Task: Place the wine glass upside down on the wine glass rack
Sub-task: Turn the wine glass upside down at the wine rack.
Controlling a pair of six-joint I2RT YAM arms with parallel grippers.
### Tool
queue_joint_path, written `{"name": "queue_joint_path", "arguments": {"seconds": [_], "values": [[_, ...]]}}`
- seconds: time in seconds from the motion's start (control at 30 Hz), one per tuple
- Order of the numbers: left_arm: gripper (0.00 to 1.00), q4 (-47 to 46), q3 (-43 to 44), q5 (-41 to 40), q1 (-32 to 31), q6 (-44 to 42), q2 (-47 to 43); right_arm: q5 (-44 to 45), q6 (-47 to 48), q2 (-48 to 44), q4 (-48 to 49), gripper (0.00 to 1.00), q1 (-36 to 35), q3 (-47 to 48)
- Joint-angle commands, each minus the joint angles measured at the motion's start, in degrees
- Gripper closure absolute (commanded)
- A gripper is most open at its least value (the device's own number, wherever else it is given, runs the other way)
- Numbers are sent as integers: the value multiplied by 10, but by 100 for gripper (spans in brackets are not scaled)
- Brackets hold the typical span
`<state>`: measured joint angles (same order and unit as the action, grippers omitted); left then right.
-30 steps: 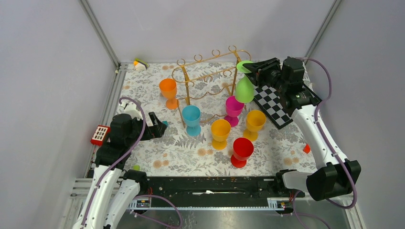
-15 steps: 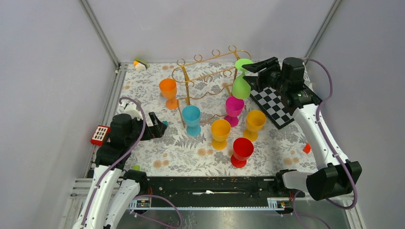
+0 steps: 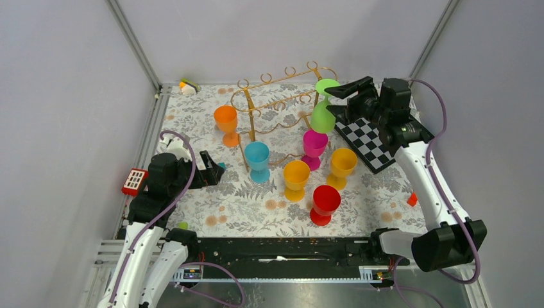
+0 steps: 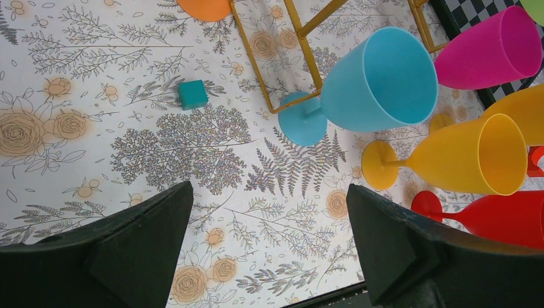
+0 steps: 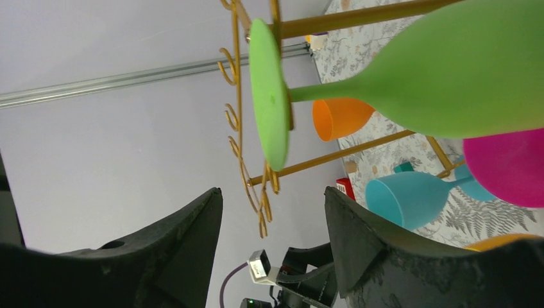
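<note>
Upper right of frame: wine glass (image 3: 323,116) hangs upside down on wine glass rack (image 3: 269,80).
Right gripper (image 5: 271,190): spread, near its foot.
Left gripper (image 4: 268,187): spread wide.

L gripper (image 4: 269,189) low, jaws wide; R gripper (image 5: 272,194) raised, jaws apart.

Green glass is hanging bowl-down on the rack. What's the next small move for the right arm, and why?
Probably back the right gripper straight away from the rack. The green glass hangs by its foot on the top rail, and the jaws stand open, clear of it, so only a clean retreat seems left.
</note>
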<state>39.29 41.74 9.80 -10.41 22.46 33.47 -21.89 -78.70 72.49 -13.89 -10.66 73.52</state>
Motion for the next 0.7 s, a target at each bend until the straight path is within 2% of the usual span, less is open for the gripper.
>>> {"name": "queue_joint_path", "arguments": {"seconds": [0.0, 0.27, 0.67], "values": [[1, -28, 3, 5, -1, -3, -7, -21, 21, -48, 7, 33, 11, -40], [1, -28, 3, 12, -1, -3, -5, -22, 87, -144, -34, 29, 33, -115], [1, -28, 2, 11, -1, -3, -5, 16, 274, -208, -183, 29, 36, -104]]}}
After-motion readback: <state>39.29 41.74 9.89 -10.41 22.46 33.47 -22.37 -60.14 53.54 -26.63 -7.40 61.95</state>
